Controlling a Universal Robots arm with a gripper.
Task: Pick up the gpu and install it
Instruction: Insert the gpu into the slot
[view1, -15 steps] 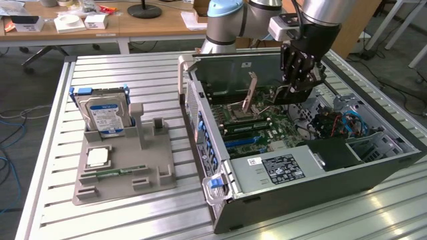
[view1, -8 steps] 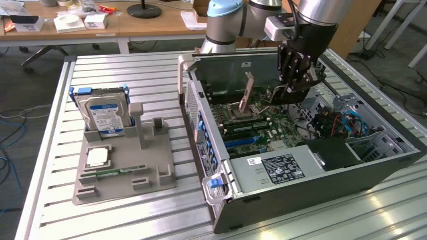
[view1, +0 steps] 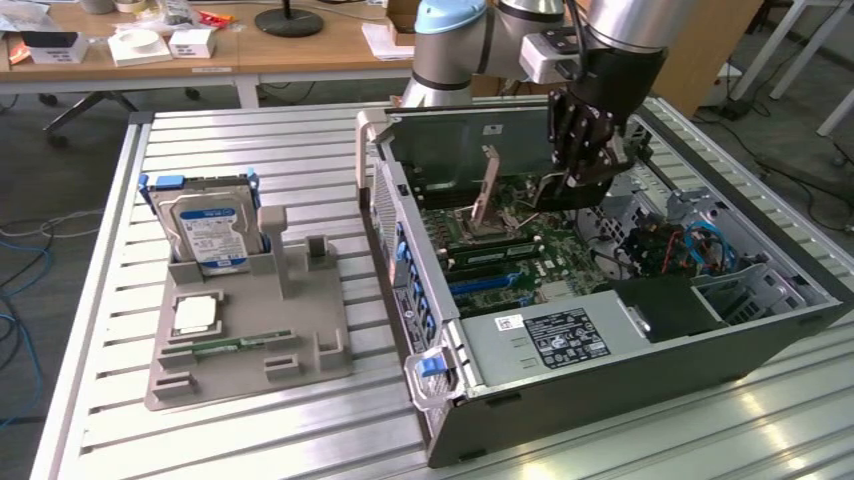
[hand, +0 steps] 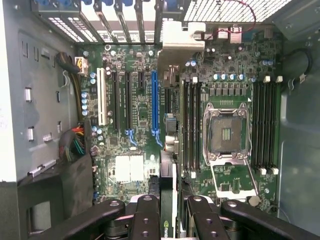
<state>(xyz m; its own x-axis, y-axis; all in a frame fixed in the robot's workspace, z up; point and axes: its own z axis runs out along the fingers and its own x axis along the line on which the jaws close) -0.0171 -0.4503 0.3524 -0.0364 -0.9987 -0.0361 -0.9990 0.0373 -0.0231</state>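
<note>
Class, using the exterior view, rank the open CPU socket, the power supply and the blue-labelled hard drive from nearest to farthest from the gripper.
From the gripper holding the gpu:
1. CPU socket, beside it inside the case.
2. power supply, at the case's near end.
3. hard drive, outside the case, on the exterior view's left.

Under the hand (hand: 171, 206) gripping the gpu (hand: 166, 226), the blue slot (hand: 154, 107) lies unobstructed, flanked by black slots (hand: 127, 100) and memory slots (hand: 191, 125).
</note>
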